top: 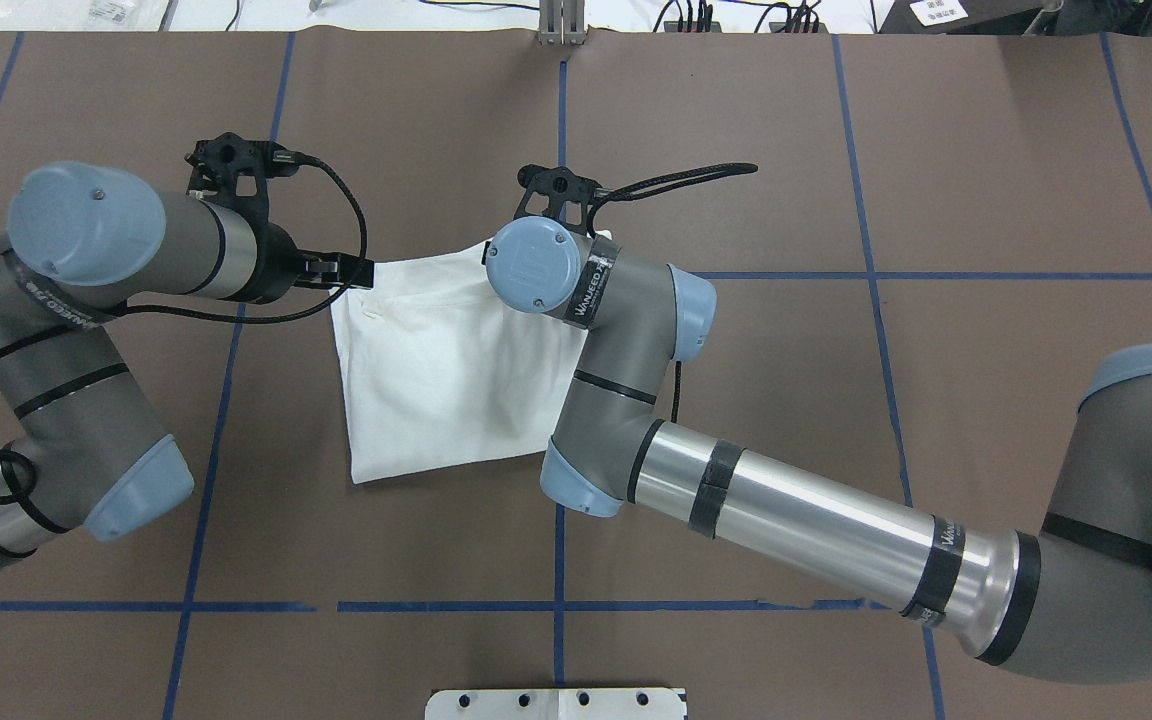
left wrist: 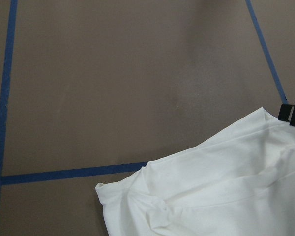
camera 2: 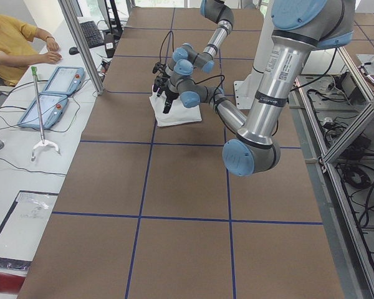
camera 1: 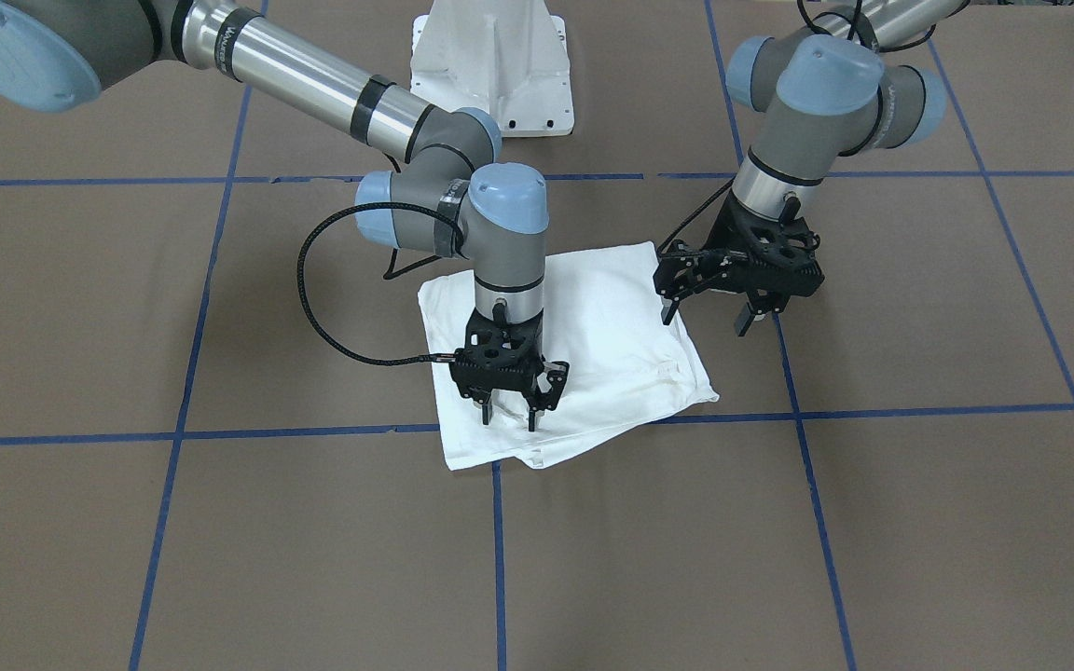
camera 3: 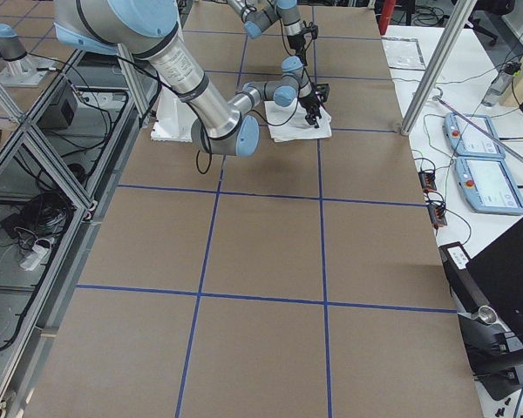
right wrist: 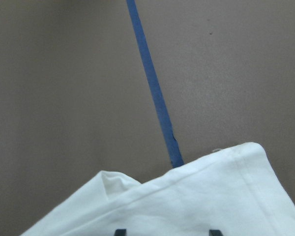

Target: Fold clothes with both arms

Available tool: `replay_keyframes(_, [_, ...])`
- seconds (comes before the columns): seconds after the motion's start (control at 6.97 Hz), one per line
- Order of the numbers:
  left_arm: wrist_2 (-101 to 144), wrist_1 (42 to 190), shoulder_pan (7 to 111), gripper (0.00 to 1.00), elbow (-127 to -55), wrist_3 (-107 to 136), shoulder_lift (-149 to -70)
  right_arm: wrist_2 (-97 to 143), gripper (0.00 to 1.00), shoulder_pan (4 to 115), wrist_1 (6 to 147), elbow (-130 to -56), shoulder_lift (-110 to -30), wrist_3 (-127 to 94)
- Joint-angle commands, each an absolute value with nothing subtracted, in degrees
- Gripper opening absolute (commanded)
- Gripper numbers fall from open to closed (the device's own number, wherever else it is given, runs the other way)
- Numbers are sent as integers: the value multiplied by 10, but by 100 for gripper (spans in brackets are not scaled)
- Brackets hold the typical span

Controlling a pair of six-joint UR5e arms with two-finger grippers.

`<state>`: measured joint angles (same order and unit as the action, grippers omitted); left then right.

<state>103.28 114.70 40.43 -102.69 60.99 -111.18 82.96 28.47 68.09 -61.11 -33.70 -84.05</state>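
On the taped table [camera 1: 919, 298], right claw [camera 1: 509, 417] gapes over T-shirt [camera 1: 612, 317]; left claw [camera 1: 706, 321] wide beside it.

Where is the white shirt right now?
In the overhead view, the folded white T-shirt lies on the table just left of centre, beside the left end effector and under the right end effector.

Right tool [camera 1: 509, 415] mostly hidden beneath right arm [top: 786, 510] overhead, shirt [top: 436, 370] partly covered by it

T-shirt [camera 1: 613, 321] on table [camera 1: 873, 531], under right pincer [camera 1: 509, 417]
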Motion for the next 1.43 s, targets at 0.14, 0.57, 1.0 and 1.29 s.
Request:
replay_keyframes(0.14, [1033, 1147, 403, 100, -1023, 610, -1112, 830, 0, 286, 682, -622, -339, -838])
replay_keyframes(0.57, [1033, 1147, 403, 100, -1024, 620, -1112, 831, 0, 301, 682, -622, -338, -834])
replay_keyframes(1.0, [1033, 1147, 403, 100, -1026, 626, -1112, 830, 0, 318, 682, -617, -349, -806])
replay_keyframes(1.29, [1033, 1147, 403, 100, -1027, 626, -1112, 827, 0, 319, 680, -620, -364, -797])
